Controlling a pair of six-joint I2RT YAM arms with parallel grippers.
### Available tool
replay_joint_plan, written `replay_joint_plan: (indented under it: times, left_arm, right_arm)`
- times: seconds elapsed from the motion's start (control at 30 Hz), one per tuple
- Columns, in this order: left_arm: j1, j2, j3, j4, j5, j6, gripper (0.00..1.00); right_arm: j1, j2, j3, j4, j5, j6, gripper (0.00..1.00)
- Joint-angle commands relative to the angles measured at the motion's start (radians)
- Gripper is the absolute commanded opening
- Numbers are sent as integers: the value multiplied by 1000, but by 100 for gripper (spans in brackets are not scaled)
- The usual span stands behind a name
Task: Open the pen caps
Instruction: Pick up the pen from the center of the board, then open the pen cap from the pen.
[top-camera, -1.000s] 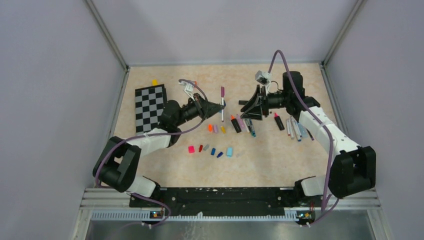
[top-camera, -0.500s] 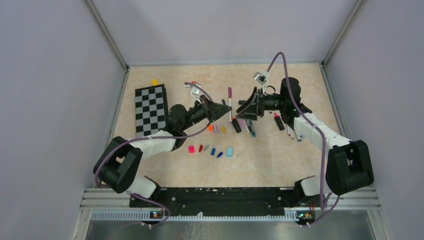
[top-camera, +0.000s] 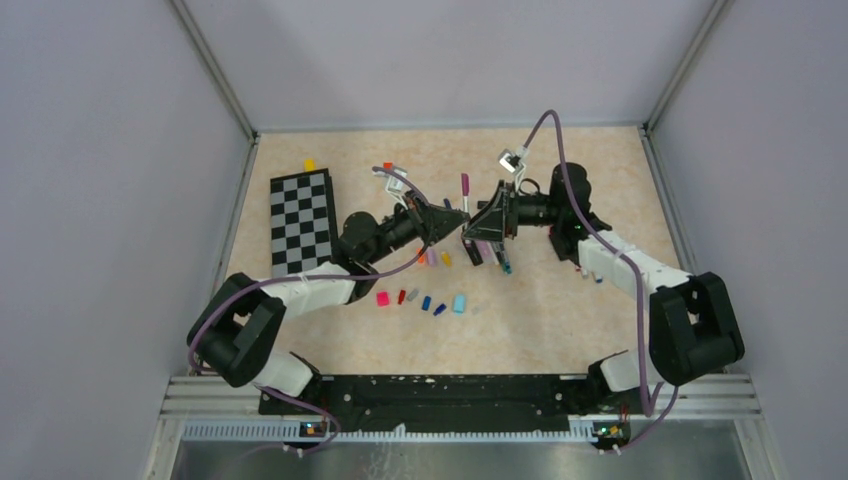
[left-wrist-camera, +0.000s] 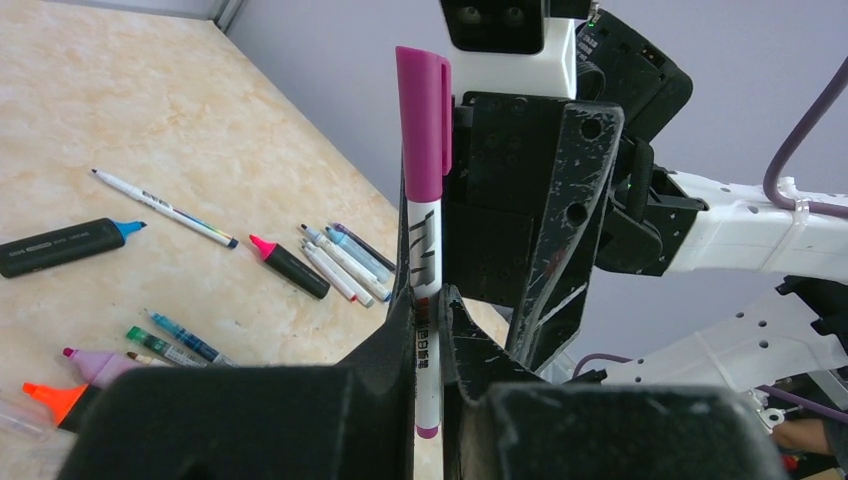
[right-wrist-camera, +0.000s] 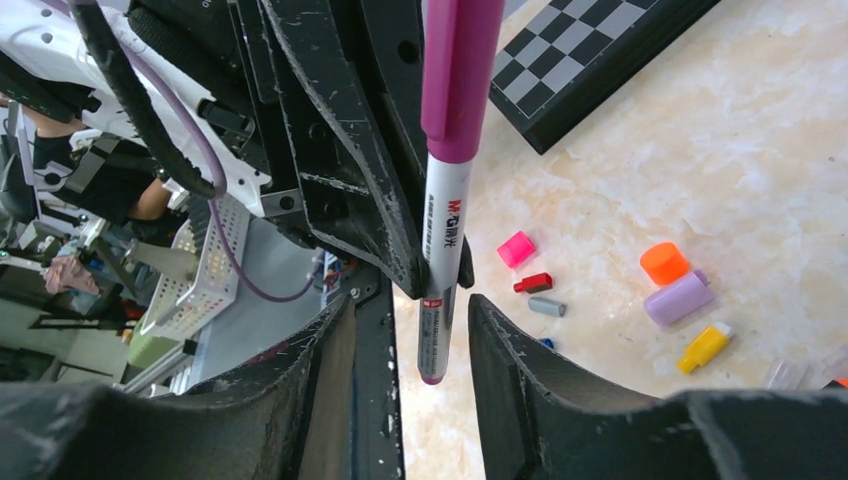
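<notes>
Pen (left-wrist-camera: 424, 255) with a magenta cap (left-wrist-camera: 423, 130) is being held in the air over the middle of the worktop (top-camera: 560, 320), pinched tight on its white barrel by the left claw (left-wrist-camera: 429, 312). Right claw (right-wrist-camera: 412, 315) is standing partly open, its fingers on either side of the barrel without gripping. Uncapping is well along, with many caps already off. Next, the right claw probably needs to close on the barrel and take the pen as the left claw lets go. Since a second ago, both arms have drawn together and the pen has moved rightward.
</notes>
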Motion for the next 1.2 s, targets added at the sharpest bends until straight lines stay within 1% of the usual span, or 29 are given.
replay_joint_plan:
  times: [0.0, 0.07, 0.13, 0.2, 0.27, 0.3, 0.43, 0.5, 0.63, 0.77, 0.8, 0.87, 0.97, 1.03, 1.07, 1.17]
  left_arm:
    - [-12, -23, 33, 69, -17, 18, 0]
    - [-15, -21, 34, 69, -17, 18, 0]
    - [-17, -19, 33, 69, -20, 21, 0]
    - [-20, -16, 32, 71, -19, 18, 0]
    - [-19, -18, 31, 73, -21, 19, 0]
    - [-19, -19, 30, 72, -23, 22, 1]
    - [-19, -36, 29, 50, -28, 53, 20]
    - [-17, -48, 20, 47, -35, 76, 31]
    - [-5, -87, -1, 49, -19, 135, 63]
    - [13, -124, -20, 77, 45, 200, 93]
    - [17, -129, -21, 76, 60, 204, 98]
    - [33, -131, -12, 68, 107, 202, 99]
    - [71, -104, 8, 74, 179, 142, 99]
    - [94, -70, 14, 142, 233, 71, 98]
    - [104, -50, 16, 184, 253, 29, 97]
    - [124, 19, 32, 304, 311, -100, 84]
  right_arm:
    - [19, 8, -2, 55, 22, 14, 41]
    - [20, 11, -1, 57, 26, 18, 36]
    - [22, 13, -1, 63, 27, 21, 28]
    - [23, 14, -2, 68, 27, 20, 17]
    - [25, 13, -2, 68, 24, 14, 1]
    - [25, 12, 0, 60, 19, 4, 0]
    - [25, 5, 28, -25, -4, -74, 0]
    - [25, -1, 39, -62, -21, -110, 0]
    - [25, -10, 46, -110, -76, -180, 0]
    - [25, -13, 48, -117, -147, -213, 0]
    - [25, -12, 47, -116, -160, -215, 0]
    - [25, -12, 45, -109, -177, -215, 0]
    - [25, -12, 41, -99, -202, -214, 0]
    - [25, -12, 41, -96, -211, -214, 0]
    - [25, -12, 41, -94, -216, -213, 0]
    - [28, -12, 41, -92, -222, -212, 0]
